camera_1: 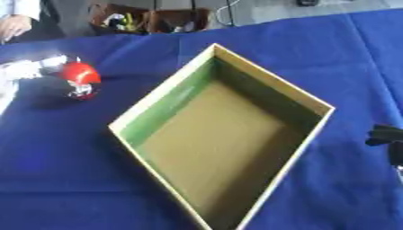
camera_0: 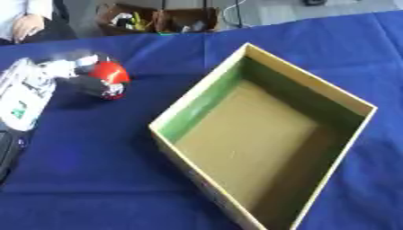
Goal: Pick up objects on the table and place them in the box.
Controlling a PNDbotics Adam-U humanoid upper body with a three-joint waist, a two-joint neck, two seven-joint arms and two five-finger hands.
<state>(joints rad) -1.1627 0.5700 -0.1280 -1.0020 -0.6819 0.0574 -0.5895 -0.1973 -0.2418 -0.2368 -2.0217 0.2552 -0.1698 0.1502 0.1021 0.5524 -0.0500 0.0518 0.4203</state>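
- Contact looks like the main risk: my left hand (camera_0: 59,67), silver and blurred in both views, sits right at the rounded red object with a dark lower part (camera_0: 108,78), on the left of the blue-covered bench (camera_0: 94,170). I cannot tell whether the fingers are wrapped round it, pinching it or only touching it.
- Rolling is my next worry. That red object looks rounded, so if the fingers close off-centre I judge it could squirt out and roll across the cloth, away from the box.
- Clearance over the rim matters. The open cardboard box with a green inner wall (camera_0: 197,108) lies to the right of the red object and apart from it, and nothing is inside yet. A carry that stays too low would, I think, clip the near-left wall and shove or tip the box.
- Skew adds trouble: the box sits diamond-wise to me, one corner pointing away, so a release misjudged toward an edge may land on the rim and bounce out.
- On the far side, my right hand (camera_1: 387,137) shows only as a dark shape at the right edge of the right eye view; I cannot tell whether it is released or clenched, and a stray sweep from there could nudge the box.
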